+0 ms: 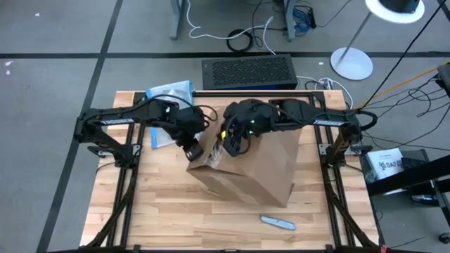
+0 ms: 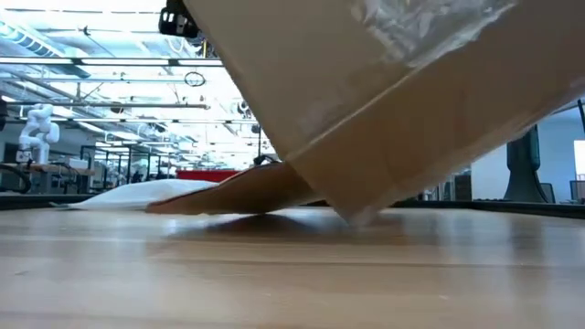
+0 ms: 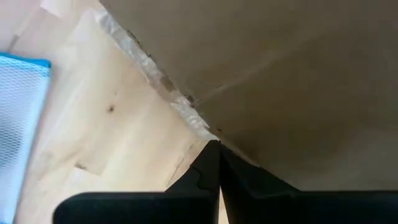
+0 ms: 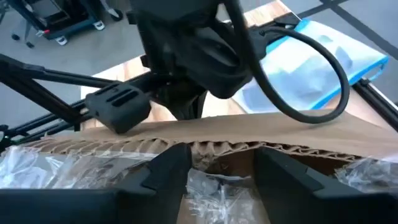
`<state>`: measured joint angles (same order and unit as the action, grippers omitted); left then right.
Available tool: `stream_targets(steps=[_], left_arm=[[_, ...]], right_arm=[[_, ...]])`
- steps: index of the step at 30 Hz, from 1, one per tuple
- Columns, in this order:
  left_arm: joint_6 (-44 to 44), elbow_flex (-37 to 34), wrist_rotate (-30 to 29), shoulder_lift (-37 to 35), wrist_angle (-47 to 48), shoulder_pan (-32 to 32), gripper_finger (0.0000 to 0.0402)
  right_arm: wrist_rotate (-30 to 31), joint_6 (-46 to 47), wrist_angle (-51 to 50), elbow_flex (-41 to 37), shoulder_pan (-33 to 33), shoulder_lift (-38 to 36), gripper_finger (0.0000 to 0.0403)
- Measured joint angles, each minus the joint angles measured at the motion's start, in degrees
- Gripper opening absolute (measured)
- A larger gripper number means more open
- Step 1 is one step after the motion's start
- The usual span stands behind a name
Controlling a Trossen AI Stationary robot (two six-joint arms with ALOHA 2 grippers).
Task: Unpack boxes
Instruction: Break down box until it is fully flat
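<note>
You see the plain brown corrugated cardboard box (image 1: pixel 256 169) tilted at centre frame on the wooden bench (image 1: pixel 169 218). Your left hand (image 1: pixel 194 150) is clenched against its flap; your right hand (image 1: pixel 232 144) straddles the rim, released.

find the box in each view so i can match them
High view: box at table centre, between both arms.
Low view: box fills the upper right, tilted on its low edge.
Left wrist view: box wall fills the upper right.
Right wrist view: box rim runs across the middle.
Shared landmark: blue-edged pouch, behind the box.
</note>
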<state>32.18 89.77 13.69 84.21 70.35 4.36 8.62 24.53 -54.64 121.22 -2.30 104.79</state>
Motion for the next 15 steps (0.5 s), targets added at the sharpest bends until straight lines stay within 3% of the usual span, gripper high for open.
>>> stream_targets(steps=[8, 10, 13, 15], left_arm=[[1.6, 0.86, -1.11, 0.21, -0.68, -1.13, 0.001], [1.56, 2.05, -0.66, 0.0, -12.38, -1.11, 0.001], [1.55, 1.5, 1.04, -0.34, -12.64, -1.35, 0.001], [1.44, 2.25, 1.82, -0.28, -18.71, -1.91, 0.001]], right_arm=[[-0.54, -0.45, -2.67, -4.79, 0.21, 0.09, 0.0176], [0.87, -2.07, -3.78, -6.45, -0.21, 0.37, 0.0176], [1.09, -2.73, -2.53, -8.51, -0.83, 0.52, 0.0176], [1.08, -2.61, -2.1, -10.0, -1.32, 0.21, 0.0176]])
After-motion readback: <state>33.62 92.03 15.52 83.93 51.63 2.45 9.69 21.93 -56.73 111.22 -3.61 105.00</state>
